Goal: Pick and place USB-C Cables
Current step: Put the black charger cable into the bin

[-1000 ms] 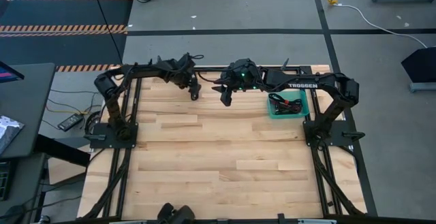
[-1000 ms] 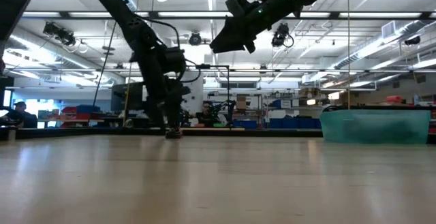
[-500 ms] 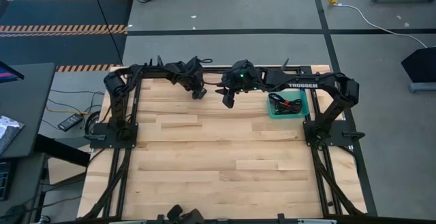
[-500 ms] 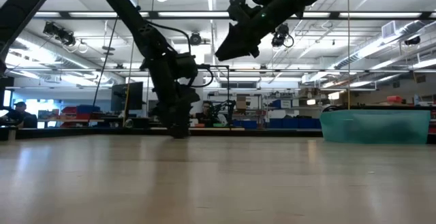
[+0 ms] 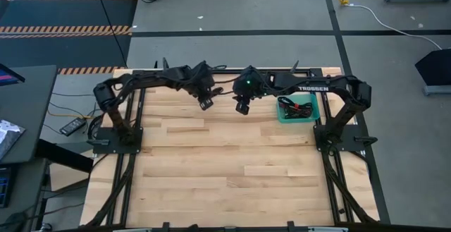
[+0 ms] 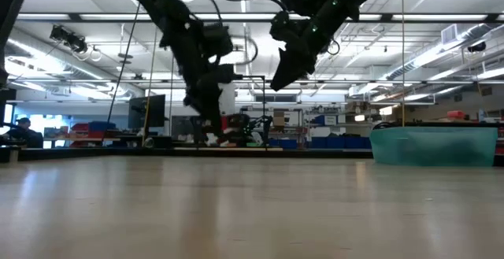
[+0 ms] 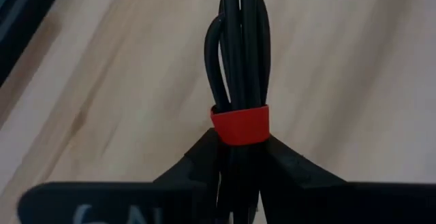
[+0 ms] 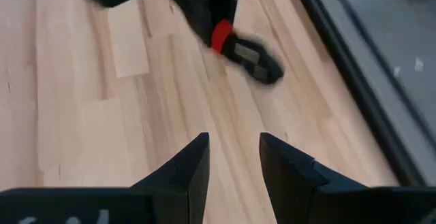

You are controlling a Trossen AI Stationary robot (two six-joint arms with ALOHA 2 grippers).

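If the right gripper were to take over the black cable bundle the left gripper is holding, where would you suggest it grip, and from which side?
I would grip the free loops of the black cable bundle beyond the red tie, since the left gripper is clamped at the tie. The strands run tight and parallel there, so a narrow pinch across them should hold. The open right gripper already faces that free end, so come straight in from its own side.

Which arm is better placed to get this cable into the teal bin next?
Right. The left gripper is shut on a black cable bundle; the right gripper is open and empty, between it and the teal bin.
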